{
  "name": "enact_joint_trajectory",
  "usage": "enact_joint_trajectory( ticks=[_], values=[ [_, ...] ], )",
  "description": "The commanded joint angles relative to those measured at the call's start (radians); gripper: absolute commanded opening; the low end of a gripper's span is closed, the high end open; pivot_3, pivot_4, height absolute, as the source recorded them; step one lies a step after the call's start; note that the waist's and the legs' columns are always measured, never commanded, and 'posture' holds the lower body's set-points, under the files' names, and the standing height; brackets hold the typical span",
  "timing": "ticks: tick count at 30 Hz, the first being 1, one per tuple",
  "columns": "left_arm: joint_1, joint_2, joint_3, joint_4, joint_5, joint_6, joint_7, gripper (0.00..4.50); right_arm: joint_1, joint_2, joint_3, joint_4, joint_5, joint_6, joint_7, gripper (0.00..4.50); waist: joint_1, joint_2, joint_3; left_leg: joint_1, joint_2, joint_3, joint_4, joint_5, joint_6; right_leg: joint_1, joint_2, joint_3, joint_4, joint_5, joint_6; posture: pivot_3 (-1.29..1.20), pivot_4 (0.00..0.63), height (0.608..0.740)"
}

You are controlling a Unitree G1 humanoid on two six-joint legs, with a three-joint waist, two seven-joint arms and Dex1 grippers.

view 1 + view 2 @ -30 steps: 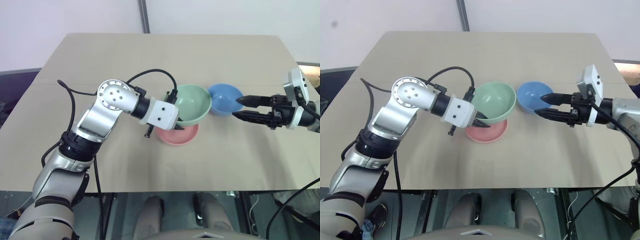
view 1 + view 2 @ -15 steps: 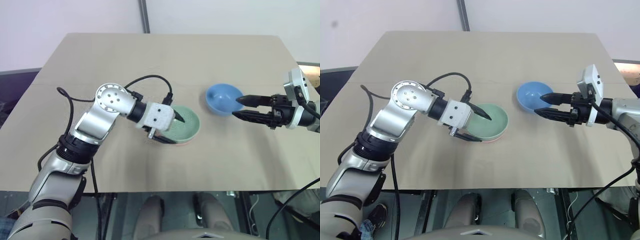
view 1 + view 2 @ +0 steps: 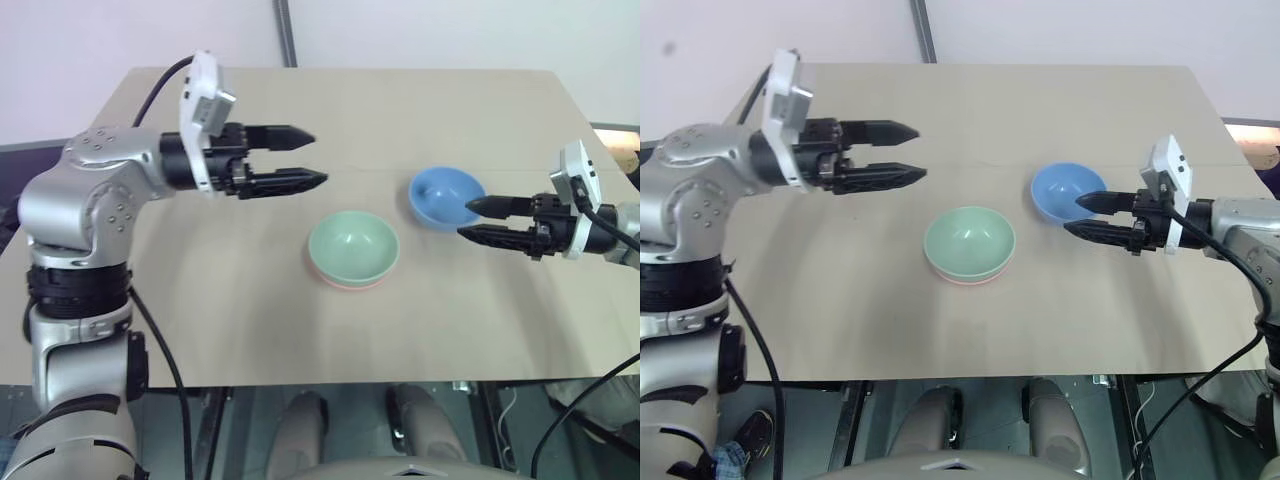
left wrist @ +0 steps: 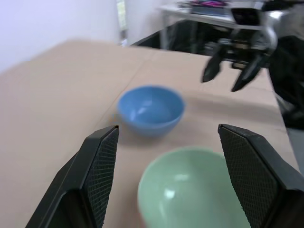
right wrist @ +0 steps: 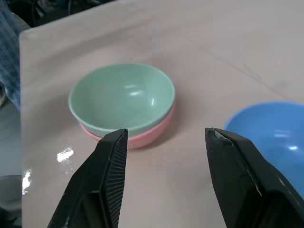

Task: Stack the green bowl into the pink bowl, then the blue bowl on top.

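Bare tan table (image 3: 200, 290) around bowls (image 3: 353, 248)

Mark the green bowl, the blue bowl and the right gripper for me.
green bowl (image 3: 353, 246), left eye view, on its inner floor.
blue bowl (image 3: 445, 194), left eye view, on its inside, left of the fingertips.
right gripper (image 3: 467, 218), left eye view, midway between its two black fingertips.
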Motion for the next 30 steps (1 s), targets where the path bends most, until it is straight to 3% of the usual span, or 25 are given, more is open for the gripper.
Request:
enact_joint_trajectory(
  ticks=[1,12,19,23,28,30],
  values=[
    [0.055,0.049,0.105,-0.04,-0.087,0.083,0.026,3.54,-0.043,-0.021,0.056,0.036,-0.085,-0.023,-0.022,2.88,0.0,0.0,0.0,0.0,0.0,0.0,0.0,0.0,0.0,0.0,0.0,0.0,0.0,0.0,0.0,0.0,0.15,0.74],
    [0.317,0.166,0.363,-0.126,-0.337,0.211,-0.012,3.54,-0.189,0.06,0.268,0.187,-0.307,-0.093,-0.04,2.88,0.0,0.0,0.0,0.0,0.001,0.001,-0.001,0.0,0.0,-0.001,0.0,0.0,0.0,0.0,0.0,0.0,0.15,0.74],
    [0.419,0.198,0.409,-0.164,-0.383,0.193,-0.004,3.54,-0.273,0.092,0.411,0.275,-0.496,-0.187,-0.043,2.88,0.004,0.0,0.0,0.0,0.0,0.001,-0.001,0.0,0.0,-0.001,0.0,0.0,-0.001,0.0,0.0,0.0,0.15,0.74],
    [0.429,0.195,0.398,-0.172,-0.391,0.177,0.012,3.54,-0.322,0.107,0.51,0.311,-0.663,-0.347,-0.059,2.88,0.001,0.0,0.0,0.0,0.0,0.001,-0.001,0.0,0.0,-0.001,0.0,0.0,-0.001,0.0,0.0,0.0,0.15,0.74],
    [0.422,0.192,0.397,-0.164,-0.405,0.16,0.019,3.61,-0.322,0.12,0.529,0.274,-0.712,-0.377,-0.019,1.13,0.001,0.0,0.0,-0.001,0.0,0.001,-0.001,0.0,0.0,-0.002,0.0,0.0,-0.001,0.0,0.0,0.0,0.15,0.74],
    [0.423,0.194,0.393,-0.164,-0.411,0.157,0.024,3.61,-0.32,0.127,0.522,0.27,-0.721,-0.378,-0.011,0.18,0.001,0.0,0.0,-0.001,0.0,0.001,-0.001,0.0,0.0,-0.002,-0.001,0.0,-0.001,0.0,0.0,0.0,0.15,0.74]
  ],
)
